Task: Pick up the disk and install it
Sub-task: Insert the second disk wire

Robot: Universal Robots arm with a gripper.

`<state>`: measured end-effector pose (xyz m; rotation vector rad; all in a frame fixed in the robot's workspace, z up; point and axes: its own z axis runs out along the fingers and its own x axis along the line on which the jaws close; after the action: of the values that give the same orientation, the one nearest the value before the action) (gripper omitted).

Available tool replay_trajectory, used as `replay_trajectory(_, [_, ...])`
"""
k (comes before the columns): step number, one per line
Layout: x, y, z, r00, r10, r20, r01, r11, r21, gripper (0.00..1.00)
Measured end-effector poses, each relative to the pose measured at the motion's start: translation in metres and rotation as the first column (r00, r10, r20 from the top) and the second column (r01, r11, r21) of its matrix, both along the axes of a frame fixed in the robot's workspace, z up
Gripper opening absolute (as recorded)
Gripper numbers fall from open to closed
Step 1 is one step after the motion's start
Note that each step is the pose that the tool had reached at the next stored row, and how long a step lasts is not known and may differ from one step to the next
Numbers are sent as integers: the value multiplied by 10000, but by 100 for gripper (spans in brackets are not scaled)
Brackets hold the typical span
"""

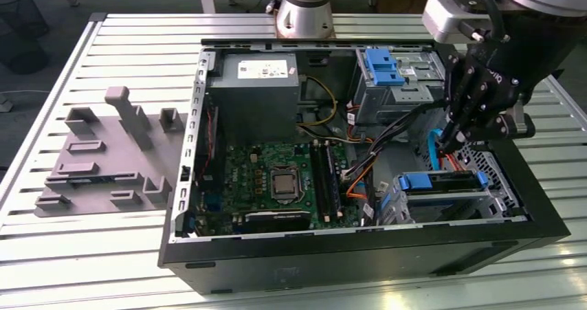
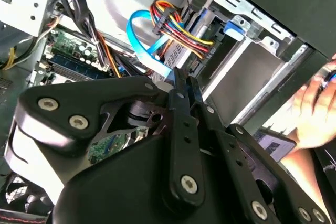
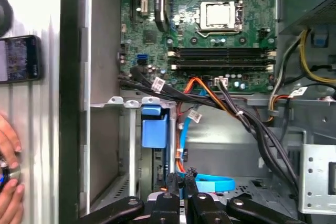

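Note:
The disk sits inside the lower metal drive bay of the open computer case [image 1: 183, 186]. Its blue carrier end [image 1: 440, 182] shows at the bay's mouth, and in the first wrist view the carrier [image 3: 154, 128] lies between the bay's walls. Its silver face is hidden by the cage. My gripper [image 1: 447, 145] hangs just above the bay, fingers pointing down and nearly shut, with a cable held between them. In both wrist views the fingertips [image 3: 180, 177] [image 2: 181, 80] are beside a blue flat cable [image 3: 212, 184] and a bundle of coloured wires [image 2: 173, 24] running to the bay.
A grey power supply box [image 1: 252, 97], the green motherboard [image 1: 275, 179] and a second bay with a blue latch [image 1: 381, 66] fill the case. A grey fixture plate [image 1: 110, 152] lies on the slatted table at the exterior view's left. A person's hand [image 3: 8, 156] and a phone [image 3: 18, 59] rest outside the case wall.

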<state>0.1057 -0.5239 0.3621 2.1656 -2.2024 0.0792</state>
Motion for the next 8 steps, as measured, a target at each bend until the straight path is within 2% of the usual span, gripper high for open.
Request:
replay_trajectory(3, [-6, -13, -4, 10000, 3, 7, -3, 9986, 521, 16])
replay_trajectory(4, [-7, -32, -11, 10000, 3, 11, -4, 9982, 594, 16])
replay_trajectory(5, [-8, -59, -22, 10000, 4, 13, -5, 9981, 618, 16])
replay_trajectory(8, [-7, -99, -55, 10000, 7, 30, -9, 9981, 621, 16])
